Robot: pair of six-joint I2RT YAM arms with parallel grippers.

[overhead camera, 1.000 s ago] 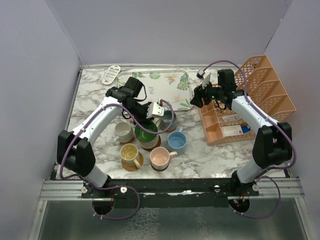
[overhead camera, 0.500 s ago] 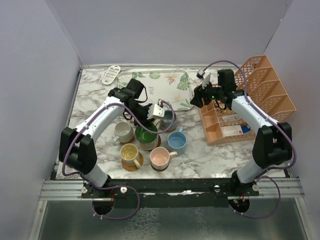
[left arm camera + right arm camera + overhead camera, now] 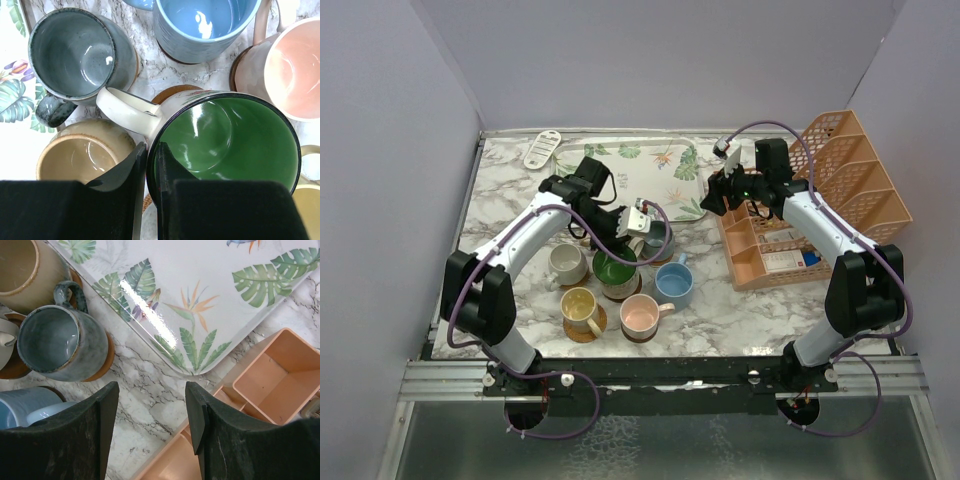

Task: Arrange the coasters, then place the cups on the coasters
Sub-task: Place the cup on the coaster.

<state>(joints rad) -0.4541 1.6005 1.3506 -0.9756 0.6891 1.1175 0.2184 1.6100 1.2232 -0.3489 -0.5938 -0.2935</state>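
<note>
**Top view:** L gripper (image 3: pixel 610 247) is pinched narrow on the rim of the green-inside white ceramic mug (image 3: pixel 613 268), which sits mid-cluster at the table's near-centre. Can't tell if it's fully set down.
- Risk: cluster is v. tight. The cream-white mug (image 3: pixel 565 262), yellow mug (image 3: pixel 580 305), pink mug (image 3: pixel 640 315), light-blue mug (image 3: pixel 673 283) and grey-blue glazed mug (image 3: pixel 655 238) all stand just beside it. Any sideways drift w/ the mug in hand could shove a neighbour off its disc.
- Open room: bare marble tabletop (image 3: pixel 730 305) at near right, and the leaf-patterned rectangular tray (image 3: pixel 655 175) behind.
- R gripper (image 3: pixel 712 197) hovers b/w the tray corner and the orange mesh file rack (image 3: pixel 850 190), fingers wide, holding nothing.

**L wrist view:** fingers (image 3: pixel 167 170) clamp the mug wall next to its white handle (image 3: pixel 125 107), one inside, one outside.
- A one-sided rim grip means the mug may tilt or slip if lifted fast.
- The tan ceramic mug (image 3: pixel 85 152) is just beside the outer finger, so opening the jaws could nudge it.
- An edge of a round brown wooden coaster (image 3: pixel 175 91) peeks out by the handle. The mug is prob. off-centre on it, not certain.

**R wrist view:** fingers (image 3: pixel 97 435) are wide and empty above marble.
- The rack wall is just beside the rack-side finger and the tray edge is ahead.
- Straight down looks free. A move sideways toward the rack would likely catch.
- The grey-blue mug on its orange-brown disc is near the other finger.
</note>
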